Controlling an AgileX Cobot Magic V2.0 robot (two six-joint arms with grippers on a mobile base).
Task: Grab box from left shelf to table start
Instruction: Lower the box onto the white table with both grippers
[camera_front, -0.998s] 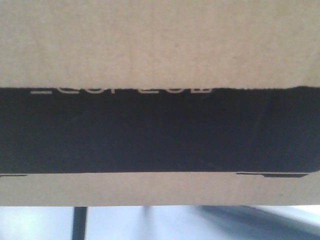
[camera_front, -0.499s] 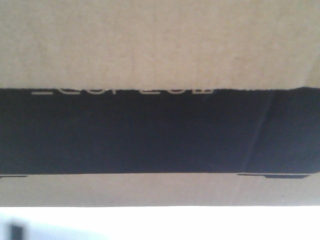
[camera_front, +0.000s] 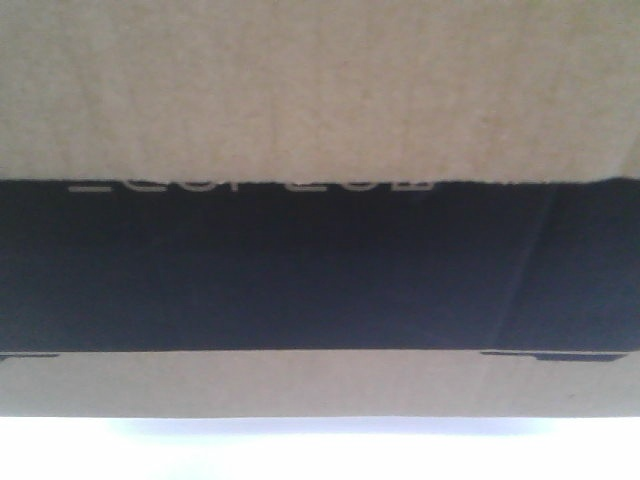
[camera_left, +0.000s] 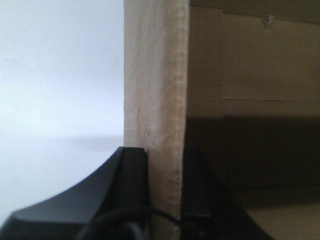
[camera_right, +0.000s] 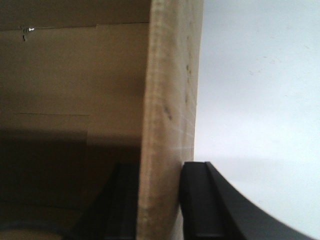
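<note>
The box (camera_front: 320, 90) fills the front view: brown cardboard with a black panel and cut-off white lettering. Under its lower edge lies a strip of the white table (camera_front: 320, 455). My left gripper (camera_left: 165, 172) is shut on the box's upright left wall (camera_left: 155, 90), one finger outside and one inside. My right gripper (camera_right: 159, 185) is shut on the box's right wall (camera_right: 170, 90) the same way. The white table shows beyond each wall (camera_left: 60, 100) (camera_right: 260, 100). The left shelf is out of view.
The box's shadowed brown inside (camera_left: 250, 125) (camera_right: 65, 100) shows in both wrist views. Nothing else is visible.
The dark upright post and grey shapes under the box's lower edge have left the view; only plain white shows there now. The box sits slightly lower in the frame.
</note>
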